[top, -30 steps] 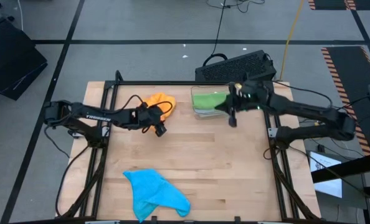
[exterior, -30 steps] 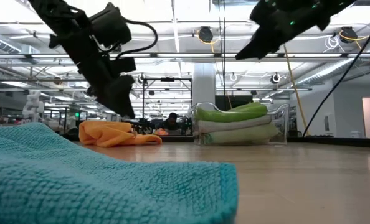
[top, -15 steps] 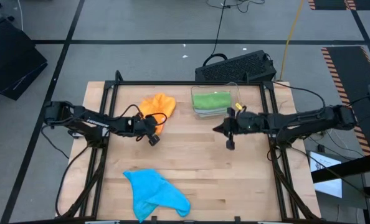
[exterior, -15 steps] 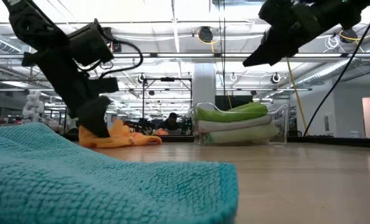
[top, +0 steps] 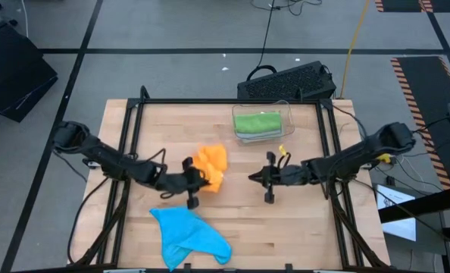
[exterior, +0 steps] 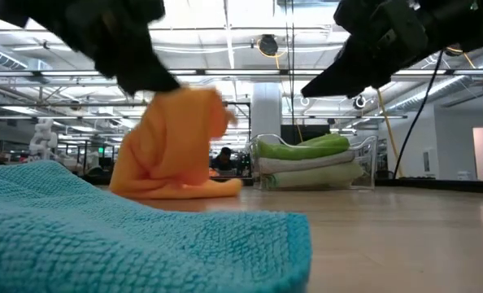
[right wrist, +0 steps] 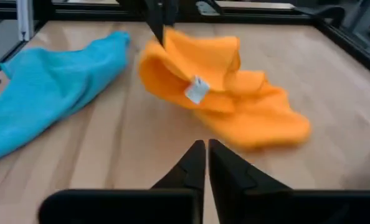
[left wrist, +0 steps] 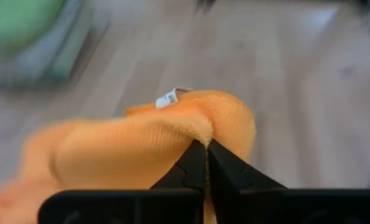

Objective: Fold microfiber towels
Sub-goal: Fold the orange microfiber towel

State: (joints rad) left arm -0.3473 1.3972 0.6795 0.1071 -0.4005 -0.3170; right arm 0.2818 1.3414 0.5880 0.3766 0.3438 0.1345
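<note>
At the lower left of the high view a blue towel (top: 189,235) lies crumpled and unfolded on the wooden worktop (top: 285,227), touched by neither arm; in the low view it fills the whole foreground. Just above it, left of centre, the left claw (top: 197,179) is pinched on an upper fold of the orange towel (top: 212,164); the left wrist view shows the dark fingertips (left wrist: 205,163) pressed together on the cloth just below its small white tag (left wrist: 168,99), and in the low view the towel hangs up from the claw in a loose peak with its lower part resting on the wood. So this one is picked up but not yet spread flat or folded. Right of centre, the right claw (top: 253,177) hovers over bare wood just beside the orange towel, its tips pressed together and holding nothing. At the upper middle of the high view a clear plastic bin (top: 289,115) holds a stack of folded towels (top: 257,123), bright green on top with paler ones beneath, which looks like the finished share. By my reckoning the job is partway through: the orange and blue cloths remain to be folded.
</note>
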